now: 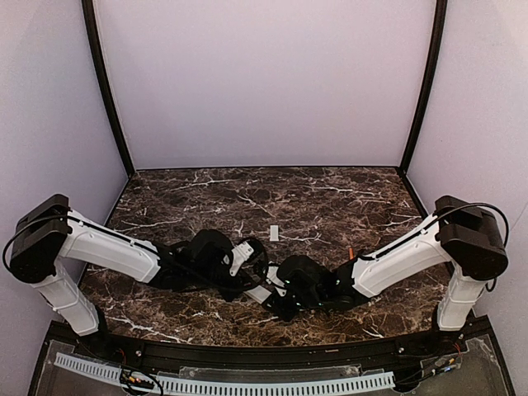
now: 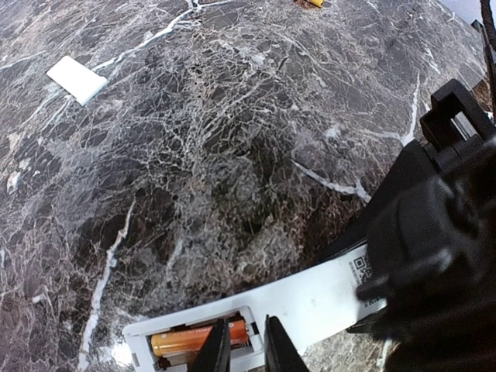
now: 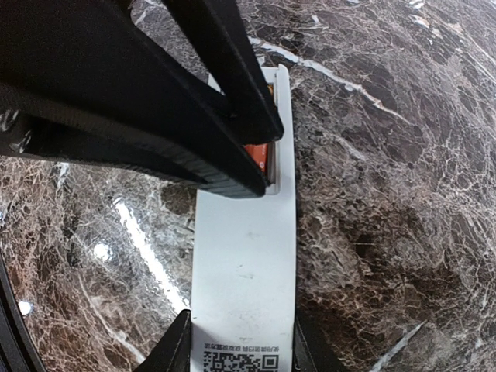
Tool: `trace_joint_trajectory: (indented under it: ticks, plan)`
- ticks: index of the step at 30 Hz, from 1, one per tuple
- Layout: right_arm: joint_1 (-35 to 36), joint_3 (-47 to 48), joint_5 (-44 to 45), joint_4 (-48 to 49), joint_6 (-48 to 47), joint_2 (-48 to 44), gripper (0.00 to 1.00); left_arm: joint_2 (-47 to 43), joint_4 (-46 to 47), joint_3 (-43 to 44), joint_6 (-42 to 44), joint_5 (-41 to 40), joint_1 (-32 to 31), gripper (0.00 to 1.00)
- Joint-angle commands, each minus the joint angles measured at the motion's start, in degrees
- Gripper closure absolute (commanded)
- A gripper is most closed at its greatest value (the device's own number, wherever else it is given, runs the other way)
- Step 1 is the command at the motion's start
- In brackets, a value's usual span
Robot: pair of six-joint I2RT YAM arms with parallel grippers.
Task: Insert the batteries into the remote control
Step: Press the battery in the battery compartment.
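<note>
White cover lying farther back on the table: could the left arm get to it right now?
Probably yes: only bare marble lies between the left gripper and the white cover. But its tips are busy at the battery in the remote control's slot.

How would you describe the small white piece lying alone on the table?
On the dark marble table, look just beyond where the two arms meet over the remote control. The small flat white rectangle lies alone there, far shorter than the remote, untouched.

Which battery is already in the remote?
The battery seated in the remote, at the left end effector; the other battery lies loose on the table.
</note>
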Motion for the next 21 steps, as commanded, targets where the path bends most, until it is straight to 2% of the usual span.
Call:
trace_joint_trajectory:
  ticks: [1,16,21]
  plan:
    - [0.41,0.53,-0.01,0.99,0.57,1.62,1.00,0.78,-1.67,1.33,1.54,-1.42,-0.80,0.83]
    - [0.41,0.35,0.22,1.00,0.66,1.52,1.00,2.04,-4.18,0.98,3.06,-5.89,-2.28,0.85]
    - [0.42,0.35,0.33,0.88,0.68,1.64,1.00,-0.53,-4.00,-0.56,4.09,-5.97,-2.36,0.80]
